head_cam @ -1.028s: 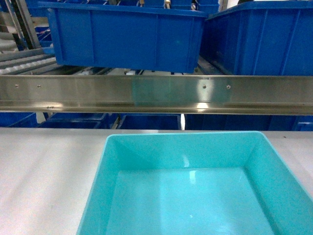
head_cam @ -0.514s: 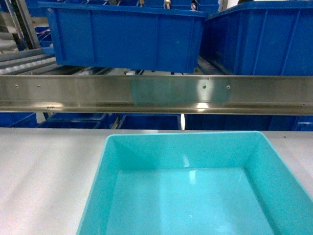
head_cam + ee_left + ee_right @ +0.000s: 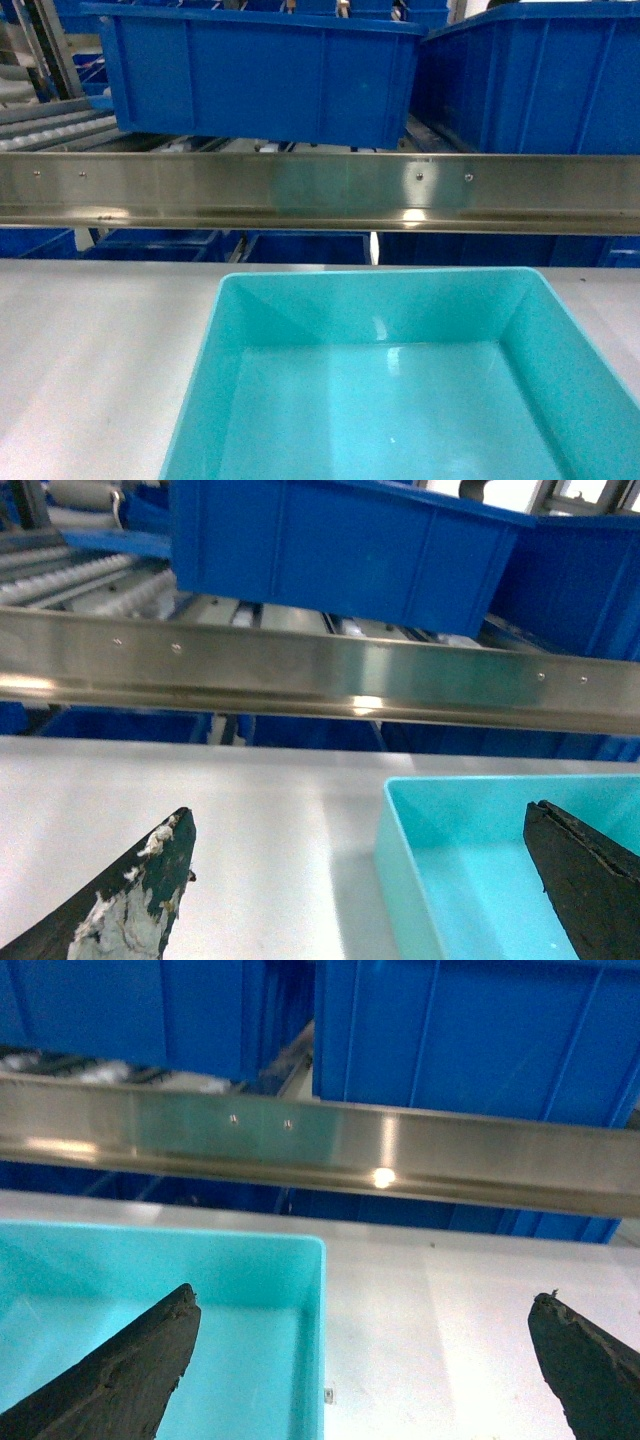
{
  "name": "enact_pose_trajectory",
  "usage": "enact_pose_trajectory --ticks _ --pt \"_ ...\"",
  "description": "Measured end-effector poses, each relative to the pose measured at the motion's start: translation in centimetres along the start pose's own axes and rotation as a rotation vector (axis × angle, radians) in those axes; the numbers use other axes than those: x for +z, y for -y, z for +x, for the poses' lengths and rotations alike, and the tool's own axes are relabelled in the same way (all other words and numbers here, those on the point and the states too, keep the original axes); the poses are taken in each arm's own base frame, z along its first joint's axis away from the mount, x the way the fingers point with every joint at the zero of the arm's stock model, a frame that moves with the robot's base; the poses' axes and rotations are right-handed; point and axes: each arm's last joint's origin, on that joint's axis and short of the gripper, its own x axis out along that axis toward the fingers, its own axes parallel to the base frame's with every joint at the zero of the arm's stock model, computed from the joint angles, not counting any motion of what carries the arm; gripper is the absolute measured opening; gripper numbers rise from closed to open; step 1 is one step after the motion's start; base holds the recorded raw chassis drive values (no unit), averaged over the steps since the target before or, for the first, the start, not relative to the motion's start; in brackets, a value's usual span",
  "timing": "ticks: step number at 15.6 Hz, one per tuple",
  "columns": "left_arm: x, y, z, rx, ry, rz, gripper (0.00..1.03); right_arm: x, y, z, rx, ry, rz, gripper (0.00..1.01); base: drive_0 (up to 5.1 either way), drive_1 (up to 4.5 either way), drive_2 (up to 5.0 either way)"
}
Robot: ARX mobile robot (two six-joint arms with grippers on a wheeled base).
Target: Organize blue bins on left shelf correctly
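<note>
Left shelf: steel front rail is seen running across the middle of the head frame, edge to edge; white roller tracks are glimpsed at upper left behind it.

Two royal-blue bins are carried on the tier above the rail: one at upper centre-left, the other at upper right, set close side by side. More dark blue bins are visible through the gap under the rail, only partly seen.

Grey counter: fills the lower half of the head frame, in front of the shelf.

Turquoise bin: is set upright and empty on the counter, lower centre to lower right of the head frame, cut off by the bottom edge. Its far rim is near the rail, apart from it.

Left claw: spread wide, nothing held; the bin's left wall lies between the fingers, contact apparently none, though the view is tight.

Right claw: likewise wide open and empty, straddling the bin's right wall.
</note>
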Motion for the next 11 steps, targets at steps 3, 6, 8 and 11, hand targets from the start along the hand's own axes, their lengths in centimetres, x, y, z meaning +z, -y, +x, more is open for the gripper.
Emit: enact_pose_trajectory --ticks 3,6,8,11 --pt "0.3 2.1 2.1 -0.01 -0.112 -0.02 0.98 -1.5 0.8 2.2 -0.016 -0.154 -0.023 0.98 0.0 0.0 0.0" --pt "-0.1 3.8 3.5 0.006 -0.273 -0.01 0.98 -1.9 2.1 3.1 -0.03 -0.2 0.003 0.98 0.0 0.0 0.0" --pt "0.0 4.1 3.7 0.042 -0.287 -0.002 0.98 -1.8 2.4 3.2 -0.035 -0.197 0.002 0.98 0.0 0.0 0.0" --pt "0.0 4.1 3.7 0.042 -0.286 -0.003 0.98 -1.7 2.4 3.2 -0.034 -0.196 0.001 0.98 0.0 0.0 0.0"
